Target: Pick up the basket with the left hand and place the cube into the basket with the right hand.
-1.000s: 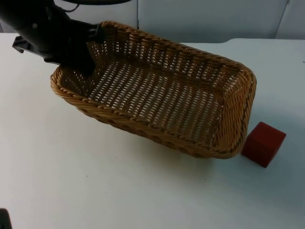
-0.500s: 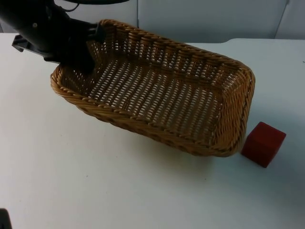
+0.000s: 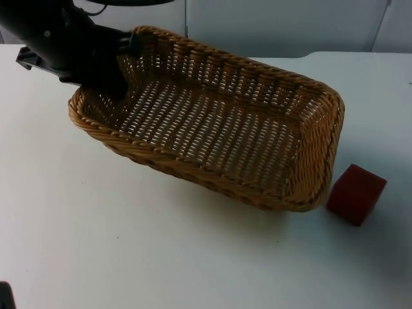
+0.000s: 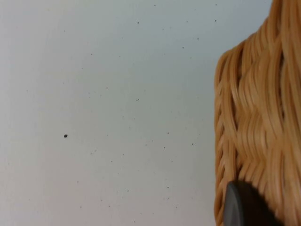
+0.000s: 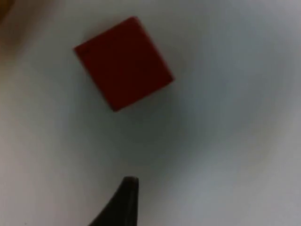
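Note:
A woven wicker basket [image 3: 219, 183] hangs tilted over the table. My left gripper [image 3: 119, 64] is shut on the rim at its far left corner. In the left wrist view the basket's weave [image 4: 254, 117] stands close by, with a black fingertip [image 4: 244, 207] pressed against it. A red cube [image 3: 356, 194] sits on the table just right of the basket's near right corner, apart from it. In the right wrist view the cube [image 5: 123, 62] lies below and ahead of my right gripper [image 5: 128, 186], which hovers above the table without touching it.
The white table [image 3: 161, 257] runs bare in front of the basket and to its left. A grey partition wall [image 3: 277, 26] closes the far side. The table's right edge [image 3: 399, 77] lies beyond the cube.
The basket has risen slightly at its right end and drifted a little away from the cube. A shadow has come over the cube, which looks darker now.

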Available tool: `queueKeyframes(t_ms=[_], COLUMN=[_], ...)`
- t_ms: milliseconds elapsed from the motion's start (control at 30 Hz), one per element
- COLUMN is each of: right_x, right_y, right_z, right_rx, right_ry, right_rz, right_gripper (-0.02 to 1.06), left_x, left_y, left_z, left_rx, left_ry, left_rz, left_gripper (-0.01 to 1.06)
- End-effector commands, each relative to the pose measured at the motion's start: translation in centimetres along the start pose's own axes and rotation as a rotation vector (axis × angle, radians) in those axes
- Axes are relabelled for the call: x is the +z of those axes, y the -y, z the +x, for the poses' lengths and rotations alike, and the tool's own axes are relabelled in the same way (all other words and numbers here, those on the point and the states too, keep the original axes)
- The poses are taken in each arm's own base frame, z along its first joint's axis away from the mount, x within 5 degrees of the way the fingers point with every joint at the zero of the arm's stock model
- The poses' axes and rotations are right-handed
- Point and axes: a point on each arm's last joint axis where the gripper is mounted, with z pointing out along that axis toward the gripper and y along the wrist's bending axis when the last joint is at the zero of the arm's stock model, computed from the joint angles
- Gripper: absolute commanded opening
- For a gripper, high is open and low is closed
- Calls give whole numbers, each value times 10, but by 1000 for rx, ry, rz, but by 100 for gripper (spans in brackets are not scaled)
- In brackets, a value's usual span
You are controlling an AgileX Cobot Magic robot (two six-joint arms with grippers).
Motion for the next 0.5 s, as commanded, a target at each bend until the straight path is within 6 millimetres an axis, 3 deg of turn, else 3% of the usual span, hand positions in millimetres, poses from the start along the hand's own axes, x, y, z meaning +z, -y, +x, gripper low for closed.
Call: queueKeyframes(t_ms=[0,267,467], right_x=[17,43,60], right_y=[-9,-15,-12], right_z=[-10,-16,-17], right_rx=[-114,-373,-430], right_ry=[20,30,31], right_rz=[-49,-89,-70], right_gripper=[100,100,100], left_x=[-7,-7,-7], left_y=[5,5,5], left_z=[-5,-5,-5], left_rx=[-28,-28,-28], left_ry=[34,35,35], left_rz=[14,13,13], left_gripper=[0,0,0])
